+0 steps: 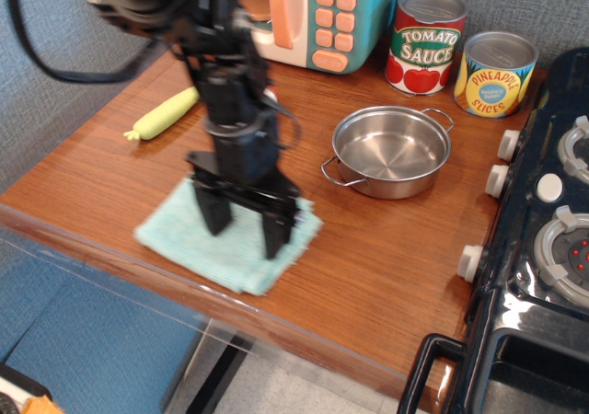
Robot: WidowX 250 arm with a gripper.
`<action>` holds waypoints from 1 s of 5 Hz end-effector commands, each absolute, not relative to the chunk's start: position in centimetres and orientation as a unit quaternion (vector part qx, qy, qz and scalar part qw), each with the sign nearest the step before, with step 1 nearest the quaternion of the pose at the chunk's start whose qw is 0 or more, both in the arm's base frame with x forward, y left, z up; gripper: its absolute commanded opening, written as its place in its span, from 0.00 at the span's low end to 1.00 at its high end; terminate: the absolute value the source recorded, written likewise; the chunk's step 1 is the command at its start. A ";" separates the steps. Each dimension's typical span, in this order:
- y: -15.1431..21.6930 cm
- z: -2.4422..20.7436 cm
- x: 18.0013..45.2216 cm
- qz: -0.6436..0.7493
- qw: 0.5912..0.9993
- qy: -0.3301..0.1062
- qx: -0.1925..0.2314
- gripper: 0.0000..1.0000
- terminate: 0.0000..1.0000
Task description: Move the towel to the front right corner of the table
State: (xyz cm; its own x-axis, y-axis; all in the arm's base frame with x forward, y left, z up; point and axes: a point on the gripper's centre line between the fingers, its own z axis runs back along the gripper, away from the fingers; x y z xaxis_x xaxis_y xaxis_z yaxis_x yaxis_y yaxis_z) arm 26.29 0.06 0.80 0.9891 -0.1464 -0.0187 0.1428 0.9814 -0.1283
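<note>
The light aqua towel (179, 236) lies flat near the front edge of the wood-grain table (386, 248), left of the middle. My black gripper (245, 224) stands upright over it. Its two fingers are spread apart and their tips rest on the cloth, one (214, 215) on the left part and one on the right part. The towel's middle is partly hidden behind the fingers. The view is somewhat blurred around the arm.
A steel pan (391, 150) sits right of the gripper. A yellow spoon handle (166, 112) lies at the back left. A toy microwave (336, 14), a tomato sauce can (425, 40) and a pineapple can (495, 74) stand at the back. A black toy stove (543, 248) fills the right side.
</note>
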 end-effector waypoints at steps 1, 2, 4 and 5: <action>-7.7 0.3 24.5 -0.120 0.988 0.036 -0.088 1.00 0.00; -9.2 -0.1 24.1 -0.114 0.988 0.048 -0.091 1.00 0.00; -8.9 4.3 24.9 -0.087 0.996 0.008 -0.007 1.00 0.00; -9.3 7.4 24.8 -0.093 0.994 -0.023 0.051 1.00 0.00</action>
State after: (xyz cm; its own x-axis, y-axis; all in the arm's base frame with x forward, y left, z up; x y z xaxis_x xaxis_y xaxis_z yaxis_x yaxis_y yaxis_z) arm 24.93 -8.45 5.79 0.9847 -0.1731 -0.0190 0.1741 0.9779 0.1159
